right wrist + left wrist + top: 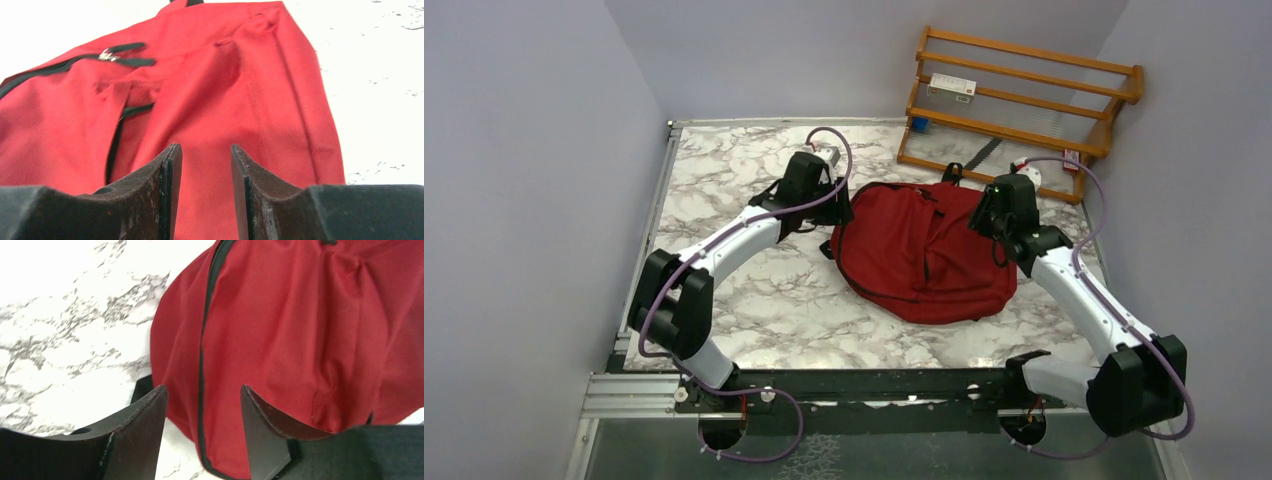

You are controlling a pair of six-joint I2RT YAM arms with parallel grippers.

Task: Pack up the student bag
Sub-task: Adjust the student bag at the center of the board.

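The left gripper [202, 412] hangs at the left edge of the student bag [919, 260], jaws parted around its black zipper seam, gripping nothing. The right gripper [205, 170] moves well above the bag's right side, jaws parted and empty. The bag lies on the marble table [754, 300] between them.

Robot lab test cell, plain lilac walls [524, 150] boxing a marble-print table [754, 300], aluminium frame rail [629, 392], wooden rack [1024, 100]

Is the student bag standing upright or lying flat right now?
Lying flat: the student bag sprawls across the marble table.
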